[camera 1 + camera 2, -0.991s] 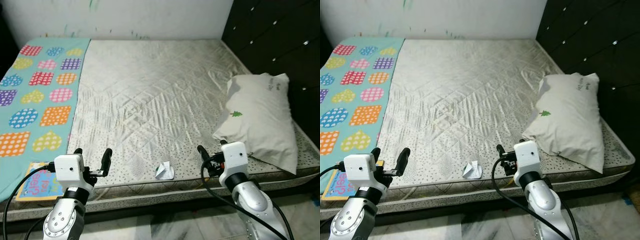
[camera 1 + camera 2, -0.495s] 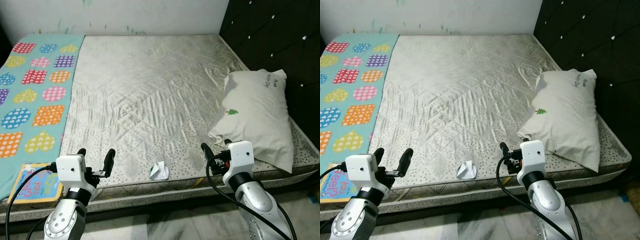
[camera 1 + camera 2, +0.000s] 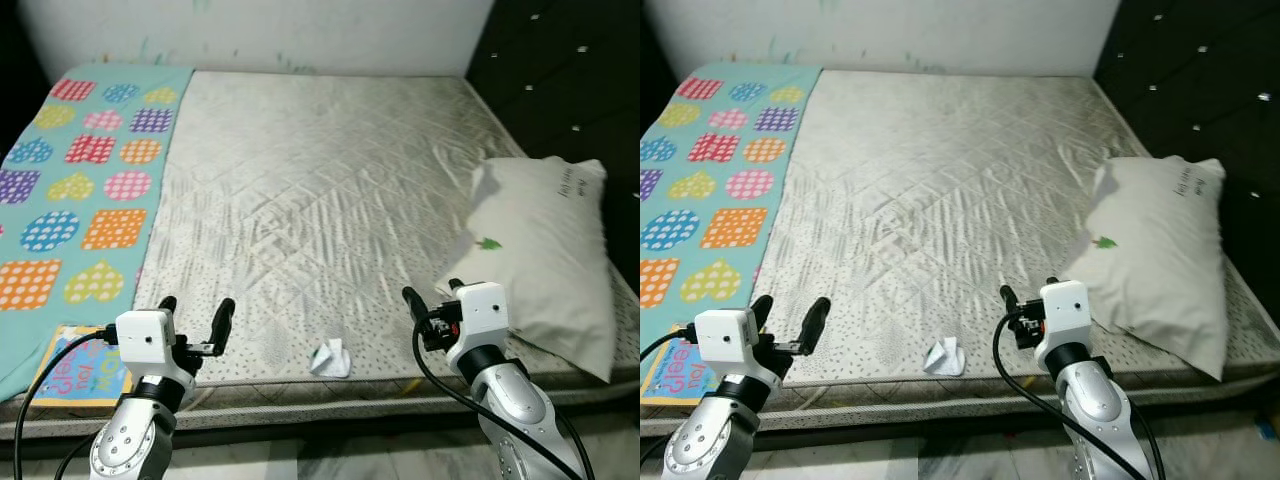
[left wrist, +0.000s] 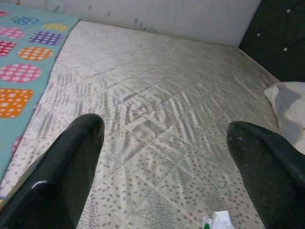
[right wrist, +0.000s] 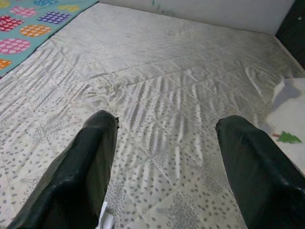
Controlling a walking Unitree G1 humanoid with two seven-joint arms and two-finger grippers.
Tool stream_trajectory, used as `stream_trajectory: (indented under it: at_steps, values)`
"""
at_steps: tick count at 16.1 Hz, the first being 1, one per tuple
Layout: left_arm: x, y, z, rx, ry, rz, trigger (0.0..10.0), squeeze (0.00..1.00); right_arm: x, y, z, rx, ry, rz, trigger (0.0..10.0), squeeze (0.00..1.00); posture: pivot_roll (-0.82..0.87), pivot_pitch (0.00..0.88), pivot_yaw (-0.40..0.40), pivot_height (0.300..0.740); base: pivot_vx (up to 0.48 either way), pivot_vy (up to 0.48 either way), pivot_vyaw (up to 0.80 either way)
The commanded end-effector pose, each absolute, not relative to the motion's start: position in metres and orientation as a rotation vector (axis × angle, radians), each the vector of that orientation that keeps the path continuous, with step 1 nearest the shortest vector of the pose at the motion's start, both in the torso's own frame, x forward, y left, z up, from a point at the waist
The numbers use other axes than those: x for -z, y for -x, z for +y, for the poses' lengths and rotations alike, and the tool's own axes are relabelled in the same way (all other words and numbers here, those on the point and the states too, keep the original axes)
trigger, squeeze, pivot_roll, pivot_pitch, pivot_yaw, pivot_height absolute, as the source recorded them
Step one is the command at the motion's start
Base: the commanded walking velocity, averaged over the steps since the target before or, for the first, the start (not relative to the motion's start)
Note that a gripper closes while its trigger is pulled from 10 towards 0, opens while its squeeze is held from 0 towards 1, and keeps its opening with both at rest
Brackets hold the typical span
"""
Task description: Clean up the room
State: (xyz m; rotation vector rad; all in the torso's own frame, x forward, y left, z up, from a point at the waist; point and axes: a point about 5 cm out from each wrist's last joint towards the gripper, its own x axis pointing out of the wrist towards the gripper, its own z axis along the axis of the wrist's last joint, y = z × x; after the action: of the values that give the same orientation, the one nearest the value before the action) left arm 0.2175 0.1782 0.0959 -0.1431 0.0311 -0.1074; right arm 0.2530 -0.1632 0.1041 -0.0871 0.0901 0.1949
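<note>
Grippers first: your left gripper (image 3: pixel 194 318) and right gripper (image 3: pixel 430 304) both hover with fingers spread wide, holding nothing, at the near edge of the mattress (image 3: pixel 310 170). Between them, close to that edge, lies a crumpled paper scrap (image 3: pixel 330 358). Farther right rests a white pillow (image 3: pixel 545 250); a patterned blanket (image 3: pixel 80 190) covers the left side.

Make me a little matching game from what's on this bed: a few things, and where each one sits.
Things:
1. pillow
2. crumpled paper
3. patterned blanket
4. picture book

Places:
A. near edge, between the grippers
B. robot's left side of the mattress
C. right side, by the dark headboard
D. near left corner

Pairs: 1-C, 2-A, 3-B, 4-D
</note>
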Motion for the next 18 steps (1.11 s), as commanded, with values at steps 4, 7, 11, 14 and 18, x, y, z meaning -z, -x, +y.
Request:
stream_trajectory:
  at_steps: [4, 7, 11, 14, 18]
  values:
    - [-0.0949, -0.2161, 0.1779, 0.118, 0.131, 0.04, 10.0, 0.0, -0.1014, -0.2528, -0.1646, -0.196, 0.094, 0.101, 10.0, 0.0, -0.01, 0.082, -0.065, 0.74, 0.268, 0.0, 0.0]
    - [-0.0949, -0.2164, 0.1777, 0.117, 0.131, 0.041, 10.0, 0.0, -0.1007, -0.2528, -0.1643, -0.197, 0.094, 0.103, 10.0, 0.0, -0.01, 0.085, -0.067, 0.74, 0.259, 0.0, 0.0]
    - [-0.0935, -0.2171, 0.1782, 0.104, 0.133, 0.048, 10.0, 0.0, -0.0998, -0.2524, -0.1642, -0.2, 0.099, 0.105, 10.0, 0.0, -0.01, 0.087, -0.068, 0.74, 0.0, 0.0, 0.0]
    - [-0.0951, -0.2189, 0.1783, 0.104, 0.141, 0.039, 10.0, 0.0, -0.099, -0.2539, -0.1643, -0.187, 0.076, 0.117, 10.0, 0.0, -0.01, 0.092, -0.064, 0.74, 0.0, 0.0, 0.0]
    - [-0.0989, -0.2214, 0.1788, 0.102, 0.149, 0.025, 10.0, 0.0, -0.1054, -0.2587, -0.1647, -0.182, 0.083, 0.086, 10.0, 0.0, -0.03, 0.115, -0.053, 0.74, 0.0, 0.074, -0.38]
